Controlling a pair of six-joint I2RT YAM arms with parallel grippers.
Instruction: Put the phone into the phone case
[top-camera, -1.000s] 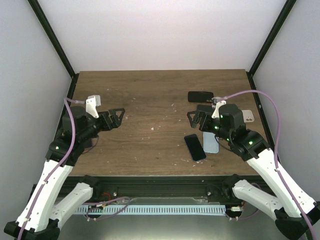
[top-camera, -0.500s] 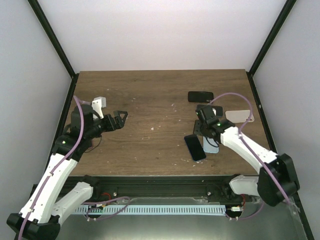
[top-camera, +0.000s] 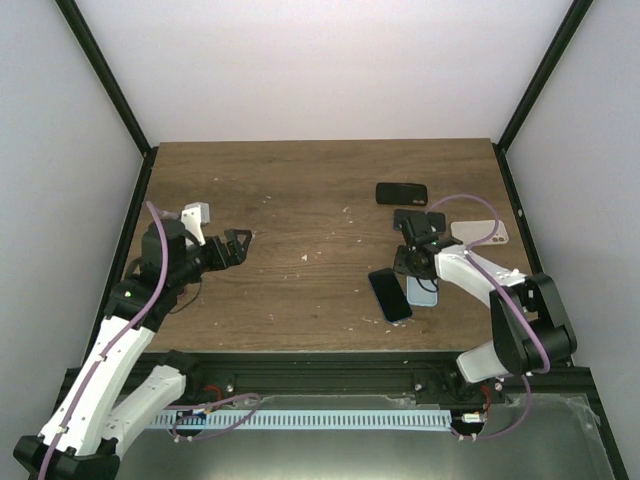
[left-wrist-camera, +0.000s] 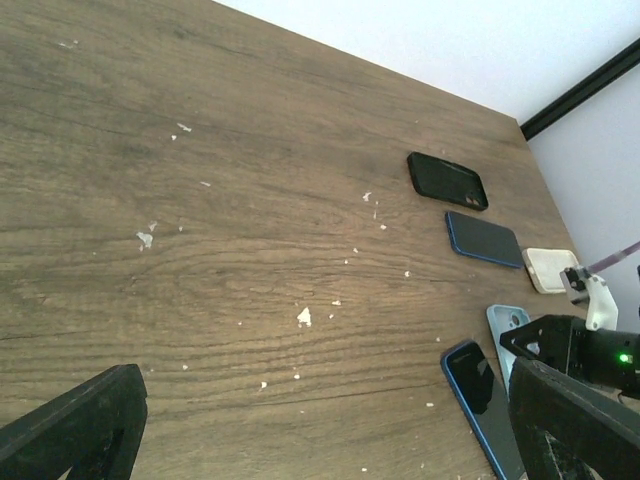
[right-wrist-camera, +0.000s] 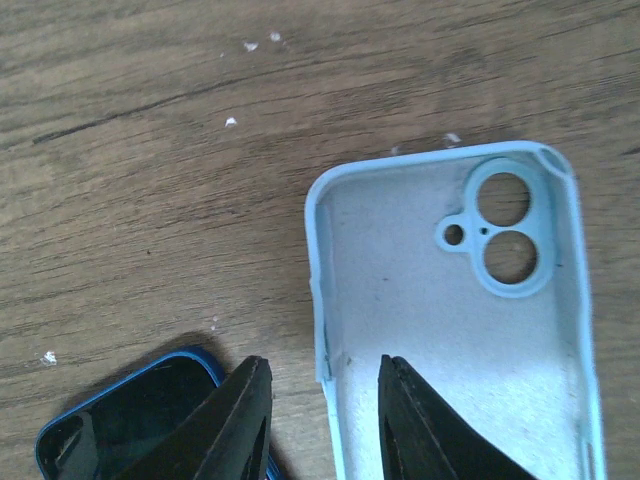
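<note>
Near right on the table (top-camera: 300, 190), we list:
- Phone (top-camera: 390, 295): dark, lying flat just left of the case (top-camera: 424, 291), not inside it.
- Case: pale blue, open side up, empty.
- Right gripper (right-wrist-camera: 325, 385): low over the case's left wall, one finger outside and one inside. The jaws stand narrowly apart, with no pinch that we can see.
- Left gripper (top-camera: 237, 248): spread wide, holding nothing, well apart at the left.
- Progress: we judge the task barely begun. Neither item is lifted, and seating the phone is wholly left to do.
</note>
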